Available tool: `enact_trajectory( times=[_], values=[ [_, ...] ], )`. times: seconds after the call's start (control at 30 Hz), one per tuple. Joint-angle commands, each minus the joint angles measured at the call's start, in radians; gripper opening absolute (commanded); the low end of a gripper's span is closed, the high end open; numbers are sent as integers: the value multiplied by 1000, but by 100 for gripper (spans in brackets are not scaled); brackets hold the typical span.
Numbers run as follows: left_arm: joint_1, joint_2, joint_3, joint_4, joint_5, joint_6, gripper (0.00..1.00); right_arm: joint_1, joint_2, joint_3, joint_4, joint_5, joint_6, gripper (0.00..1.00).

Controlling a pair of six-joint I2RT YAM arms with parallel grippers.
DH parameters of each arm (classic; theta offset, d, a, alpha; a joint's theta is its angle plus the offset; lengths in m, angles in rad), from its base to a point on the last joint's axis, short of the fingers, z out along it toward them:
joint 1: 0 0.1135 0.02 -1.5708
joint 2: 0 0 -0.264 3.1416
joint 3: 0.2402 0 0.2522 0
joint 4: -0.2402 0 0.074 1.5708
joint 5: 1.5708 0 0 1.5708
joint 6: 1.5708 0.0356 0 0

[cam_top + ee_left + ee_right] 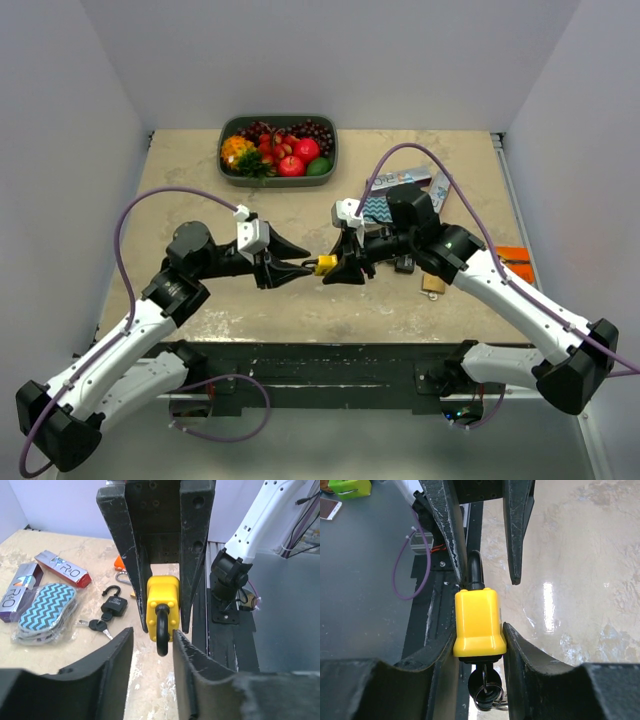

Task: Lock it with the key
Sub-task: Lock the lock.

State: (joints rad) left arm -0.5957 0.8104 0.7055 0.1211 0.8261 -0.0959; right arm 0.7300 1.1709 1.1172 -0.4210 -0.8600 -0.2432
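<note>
A marbled beige table (180, 180) carries a dark green tray (280, 182) of apples (291, 165), grapes (315, 129) and a lime (319, 167) at its far edge. To the right lie a blue chevron pouch (45, 605), a red-and-silver carton (62, 569) and a black padlock with keys.

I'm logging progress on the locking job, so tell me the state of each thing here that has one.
right gripper, jaws shut on the yellow padlock
left gripper, jaws open either side of the shackle
yellow padlock, gripped by its body; latched or not, cannot tell
key, stuck in the padlock's base
spare keys, loose on the table
</note>
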Motion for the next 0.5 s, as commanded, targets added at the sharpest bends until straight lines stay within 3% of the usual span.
enact_trajectory(
  times=[0.0, 0.07, 0.13, 0.2, 0.23, 0.3, 0.37, 0.47],
  values=[
    [-1, 16, 25, 120, 22, -53, 37, -3, -10, 21, 87, -47, 19, 0],
    [-4, 18, 26, 120, 27, -57, 27, -1, -10, 21, 90, -48, 24, 0],
    [-4, 18, 23, 117, 19, -60, 5, -1, -7, 18, 87, -48, 30, 0],
    [0, 12, 22, 100, -2, -83, 0, -1, -2, 13, 100, -40, 80, 5],
    [5, 10, 20, 75, -8, -85, 0, -4, 3, 15, 96, -30, 99, 31],
    [33, -7, 8, 57, 1, -76, 0, -15, 24, 30, 47, -25, 133, 56],
    [48, -25, -6, 29, 10, -55, 0, -44, 39, 56, -11, -42, 110, 71],
    [54, -40, 6, -38, 24, -21, 0, -72, 59, 99, -129, -19, 20, 79]
  ],
)
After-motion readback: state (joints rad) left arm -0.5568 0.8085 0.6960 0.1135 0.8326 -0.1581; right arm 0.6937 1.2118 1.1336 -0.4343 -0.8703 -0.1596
